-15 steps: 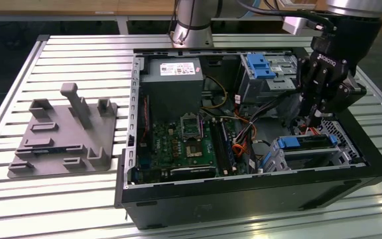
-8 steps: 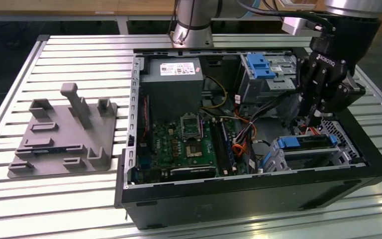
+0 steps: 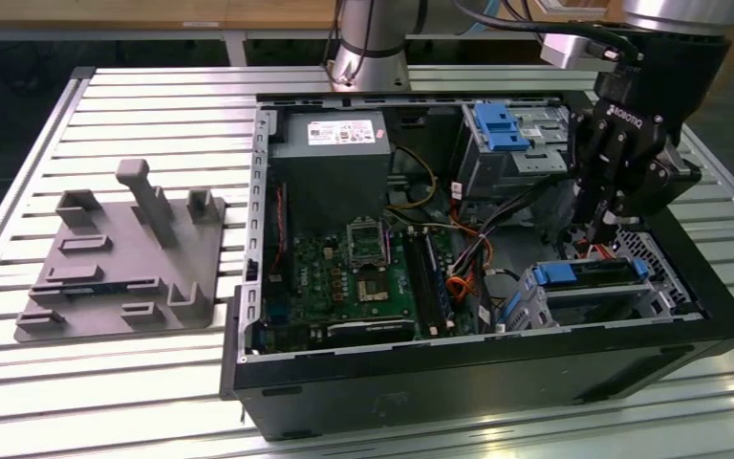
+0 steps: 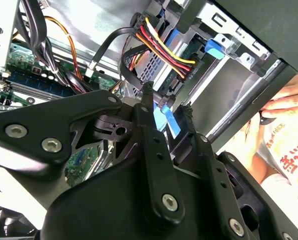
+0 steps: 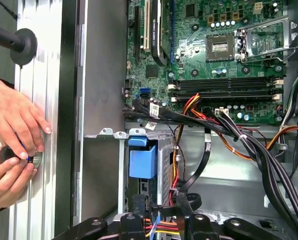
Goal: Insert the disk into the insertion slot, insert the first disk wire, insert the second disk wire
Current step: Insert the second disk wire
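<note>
The disk (image 3: pixel 584 275), framed by its blue carrier (image 5: pixel 142 160), sits inside the insertion slot (image 3: pixel 622 304), a silvery perforated bay at the case's near corner on the exterior view's right. A connector with red, yellow and black wires (image 4: pixel 187 70) sits against the disk's end. My gripper (image 3: pixel 593 234) hangs just above that end. In the second wrist view its fingers (image 4: pixel 148 95) are shut on a small black connector with a flat blue wire (image 4: pixel 164 119). The gripper (image 5: pixel 160 202) and the blue wire (image 5: pixel 153 222) also appear in the first wrist view.
The open computer case (image 3: pixel 469 382) holds a green motherboard (image 3: pixel 367 277), a power supply (image 3: pixel 332 134), cable bundles (image 5: pixel 248 140) and a taller grey cage with a blue clip (image 3: pixel 501 124). A grey fixture (image 3: pixel 125 258) lies on the slatted table. A person's hands (image 5: pixel 14 125) rest beside the case.
</note>
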`<state>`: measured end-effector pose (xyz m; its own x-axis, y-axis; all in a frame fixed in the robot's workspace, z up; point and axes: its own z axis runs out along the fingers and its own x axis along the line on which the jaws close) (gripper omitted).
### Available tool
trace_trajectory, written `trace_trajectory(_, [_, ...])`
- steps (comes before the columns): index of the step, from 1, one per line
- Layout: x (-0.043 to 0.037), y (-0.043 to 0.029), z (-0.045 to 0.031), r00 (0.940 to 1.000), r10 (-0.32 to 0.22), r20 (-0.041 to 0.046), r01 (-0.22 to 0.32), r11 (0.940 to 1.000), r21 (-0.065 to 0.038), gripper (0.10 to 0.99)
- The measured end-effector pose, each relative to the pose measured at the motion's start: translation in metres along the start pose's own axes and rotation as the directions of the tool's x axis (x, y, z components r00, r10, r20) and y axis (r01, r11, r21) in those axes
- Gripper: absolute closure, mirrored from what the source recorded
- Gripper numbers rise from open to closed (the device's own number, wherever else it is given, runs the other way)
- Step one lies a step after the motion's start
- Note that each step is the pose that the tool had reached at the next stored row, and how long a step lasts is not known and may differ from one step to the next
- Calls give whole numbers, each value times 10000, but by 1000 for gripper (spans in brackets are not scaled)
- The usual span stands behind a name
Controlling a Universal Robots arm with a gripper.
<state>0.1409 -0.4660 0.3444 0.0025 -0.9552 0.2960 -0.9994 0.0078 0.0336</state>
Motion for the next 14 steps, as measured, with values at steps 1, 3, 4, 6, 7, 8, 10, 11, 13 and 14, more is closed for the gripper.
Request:
trace_trajectory(1, [0,0,1,10000,-2,-2,2,10000,0,702])
trace_trajectory(3, [0,0,2,10000,-2,-6,2,10000,1,702])
trace_trajectory(4, [-1,0,2,10000,-2,-7,2,10000,1,702])
trace_trajectory(6, [-1,0,4,10000,-3,-7,3,10000,1,718])
trace_trajectory(7, [-1,0,4,10000,-2,-7,2,10000,1,784])
trace_trajectory(8, [-2,0,5,10000,-2,-7,2,10000,1,843])
trace_trajectory(10, [-2,0,5,10000,-3,-7,3,10000,1,843])
trace_trajectory(11, [-2,0,6,10000,-3,-7,3,10000,1,886])
trace_trajectory(13, [-1,0,7,10000,-2,-5,2,10000,1,886])
trace_trajectory(14, [-1,0,8,10000,-3,-3,3,10000,1,886])
